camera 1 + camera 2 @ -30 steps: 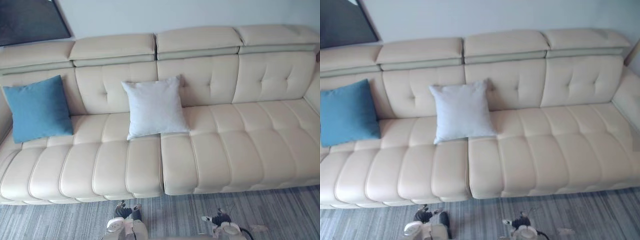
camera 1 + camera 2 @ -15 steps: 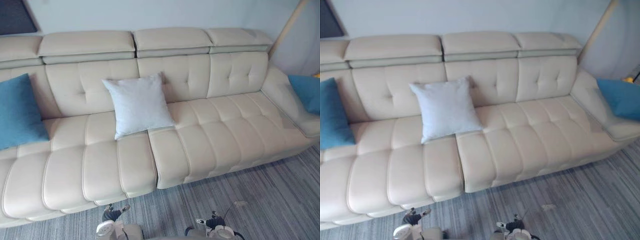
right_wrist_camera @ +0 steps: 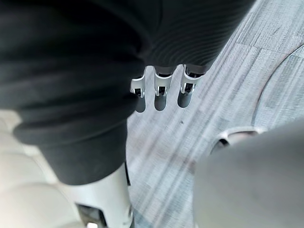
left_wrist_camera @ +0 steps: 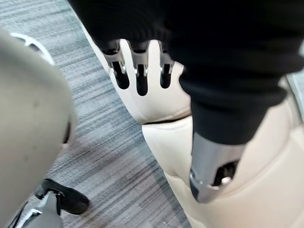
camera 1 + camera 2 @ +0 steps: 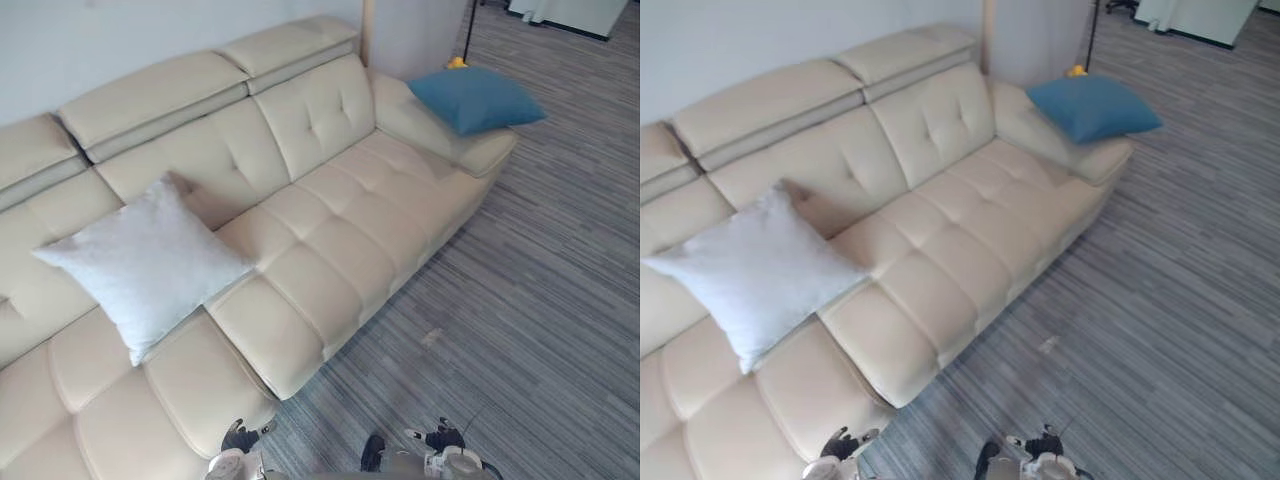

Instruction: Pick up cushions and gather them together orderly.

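Observation:
A light grey cushion point(image 5: 145, 265) leans against the backrest of the cream leather sofa point(image 5: 340, 240), across the sofa's middle seam. A blue cushion point(image 5: 475, 98) lies on the sofa's right armrest, far from the grey one. My left hand point(image 4: 206, 166) hangs low beside the sofa's front edge with relaxed fingers point(image 4: 139, 61) and holds nothing. My right hand point(image 3: 111, 190) hangs over the carpet, its fingers point(image 3: 160, 86) also loose and empty. Both hands are well away from either cushion.
Grey striped carpet point(image 5: 540, 300) spreads in front of and to the right of the sofa. A small yellow object point(image 5: 455, 62) and a thin dark pole point(image 5: 468, 30) stand behind the right armrest. The wall point(image 5: 100, 40) runs behind the backrest.
The whole view has swung to the right. The blue cushion at the sofa's left end has left the picture and the one on the right armrest is now fully seen. No cushion has moved.

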Controlling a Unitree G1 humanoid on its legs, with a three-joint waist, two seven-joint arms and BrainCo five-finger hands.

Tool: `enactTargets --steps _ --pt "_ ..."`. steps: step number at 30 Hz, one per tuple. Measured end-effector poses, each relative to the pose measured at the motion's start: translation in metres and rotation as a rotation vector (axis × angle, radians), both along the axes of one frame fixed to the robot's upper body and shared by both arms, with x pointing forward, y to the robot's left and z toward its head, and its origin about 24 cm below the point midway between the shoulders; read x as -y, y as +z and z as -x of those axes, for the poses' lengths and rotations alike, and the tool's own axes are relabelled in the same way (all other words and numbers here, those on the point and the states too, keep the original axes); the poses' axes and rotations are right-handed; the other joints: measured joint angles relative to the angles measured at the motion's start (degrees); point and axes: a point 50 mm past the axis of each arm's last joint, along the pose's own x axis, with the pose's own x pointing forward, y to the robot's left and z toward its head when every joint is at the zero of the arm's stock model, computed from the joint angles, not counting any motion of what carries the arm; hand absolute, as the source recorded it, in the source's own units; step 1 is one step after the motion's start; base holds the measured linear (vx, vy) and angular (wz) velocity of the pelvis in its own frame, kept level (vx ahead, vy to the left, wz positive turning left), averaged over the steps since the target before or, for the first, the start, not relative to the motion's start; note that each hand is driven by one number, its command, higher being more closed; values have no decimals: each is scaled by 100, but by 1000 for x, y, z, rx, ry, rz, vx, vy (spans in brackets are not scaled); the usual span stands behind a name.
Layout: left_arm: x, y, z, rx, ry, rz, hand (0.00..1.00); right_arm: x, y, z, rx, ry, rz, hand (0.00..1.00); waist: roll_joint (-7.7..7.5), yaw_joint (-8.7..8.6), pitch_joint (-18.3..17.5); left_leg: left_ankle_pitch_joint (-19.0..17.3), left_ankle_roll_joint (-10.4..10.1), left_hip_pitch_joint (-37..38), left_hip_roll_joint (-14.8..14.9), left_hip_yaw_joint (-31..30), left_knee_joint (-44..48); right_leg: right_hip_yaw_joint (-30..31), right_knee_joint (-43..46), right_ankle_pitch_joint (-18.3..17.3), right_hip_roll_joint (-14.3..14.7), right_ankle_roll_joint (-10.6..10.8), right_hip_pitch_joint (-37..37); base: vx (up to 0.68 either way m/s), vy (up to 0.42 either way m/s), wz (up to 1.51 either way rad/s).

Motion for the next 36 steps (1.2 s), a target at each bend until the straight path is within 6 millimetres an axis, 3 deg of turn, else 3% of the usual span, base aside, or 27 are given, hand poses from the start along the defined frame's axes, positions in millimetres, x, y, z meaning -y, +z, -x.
enactTargets --steps 1,3,4,5,7,8,9,11,13,15,17,19,21,24,25,26,27,28,30,31,32,34,36 --pt "-1 0 3 1 11 -4 0 1 0 0 2 -5 1 0 67 131 -11 -349 -360 -238 -142 -479 421 351 11 -114 132 -28 82 129 16 -114" --pt "1 0 3 8 8 2 0 0 1 -4 10 -5 0 0 46 135 6 -831 -544 -560 -501 -811 284 647 8 -139 180 -63 81 177 19 -112" --pt "2 2 0 22 7 0 0 -1 1 -4 7 -5 -3 0 9 162 29 -1010 -602 -709 -827 -1027 -151 953 7 -143 211 -58 81 193 46 -130" --pt "2 2 0 26 11 0 0 -1 1 -5 8 -1 -3 0 0 181 39 -1083 -670 -808 -1168 -1316 -703 1255 7 -156 269 -41 73 163 66 -133" --pt "3 2 -1 31 11 2 0 -3 2 -8 10 14 -2 0 0 222 33 -1058 -752 -901 -1552 -1996 -1639 1705 15 -171 395 -17 8 145 108 -145" --pt "4 3 -1 34 12 3 0 -6 2 -11 14 32 -1 0 12 244 32 -1017 -758 -901 -1625 -2295 -2046 1947 14 -184 514 6 -9 230 201 -194" --pt "5 2 -1 34 14 7 0 -9 2 -13 17 41 -6 0 65 321 -6 -721 -738 -823 -1526 -2409 -2336 2311 26 -194 726 24 -6 227 199 -184" --pt "-2 2 3 26 21 -8 0 -18 1 -11 14 62 -22 0 -59 397 -132 -802 -706 -685 -1430 -1956 -2427 2751 29 -247 777 128 4 319 222 -163" --pt "-7 3 5 23 20 -21 0 -26 0 -8 11 73 -40 0 -233 451 -229 -910 -615 -543 -1363 -1363 -2474 2681 475 -381 558 355 -159 309 201 -127" --pt "-7 2 6 17 19 -22 0 -30 0 -11 19 83 -47 0 -263 461 -233 -1033 -502 -128 -1421 -872 -2607 2354 1183 -573 290 729 -317 352 204 -121" --pt "-3 1 4 9 -7 -13 0 -31 3 -17 43 89 -49 0 -189 450 -166 -1104 -409 300 -1424 -587 -2846 1842 2254 -396 87 1139 -826 305 124 -93" --pt "3 1 -1 1 -39 -3 0 -27 6 -24 72 92 -41 0 -75 412 -91 -1128 -391 732 -1400 -465 -3113 1118 3044 -510 -225 903 -1167 261 55 -46" --pt "6 1 -4 -2 -64 -5 0 -26 7 -27 79 96 -38 0 -55 387 26 -1127 -392 1354 -1366 -395 -3587 499 2790 -615 -511 698 -1240 288 -8 -19" --pt "3 1 -5 -4 -99 -21 0 -26 8 -33 90 98 -40 0 -110 266 57 -1126 -396 1613 -1287 -423 -3872 455 1872 -500 -543 655 -1527 295 -137 12" --pt "0 0 0 -25 -126 -32 0 -25 8 -34 84 98 -38 0 -160 172 62 -1121 -415 1729 -1325 -515 -3977 648 1064 -54 -500 619 -1521 373 -229 24" --pt "-6 0 2 -32 -122 -44 0 -24 5 -29 63 77 -45 0 -302 121 68 -1165 -493 1857 -1413 -724 -3945 854 591 503 -499 459 -1450 388 -258 22" --pt "-6 -1 4 -41 -119 -44 0 -19 6 -29 66 62 -40 0 -298 105 95 -1220 -589 1928 -1370 -844 -3873 910 742 551 -431 394 -1419 394 -274 9" --pt "2 -2 4 -44 -120 -26 0 -10 6 -28 58 47 -22 0 -68 147 83 -1219 -631 1864 -1134 -1084 -3365 791 851 320 -258 314 -1290 399 -286 6" --pt "6 -1 2 -24 -99 -14 0 -2 6 -24 49 33 -5 0 127 119 84 -1025 -699 1037 -859 -1418 -1573 675 773 88 -45 226 -1077 490 -298 -6" --pt "12 0 -2 3 -58 8 0 4 8 -25 54 32 15 0 370 176 165 -117 -637 -94 -378 -1736 763 587 497 -98 360 -22 -585 594 -257 -25" --pt "10 2 -6 16 -61 1 0 2 8 -27 60 25 11 0 355 169 248 -240 -754 -433 -270 -1662 1347 593 318 -244 467 -147 -171 693 -258 -23" --pt "4 7 -13 51 -82 -27 0 -3 4 -19 38 12 -5 0 125 190 324 -505 -768 -835 -332 -1312 1301 644 -158 -359 456 -166 563 508 -172 1" --pt "4 10 -18 78 -93 -36 0 -8 3 -17 33 -2 -23 0 36 210 304 -659 -689 -1233 -411 -893 493 654 -515 -378 427 -65 941 404 -91 2"
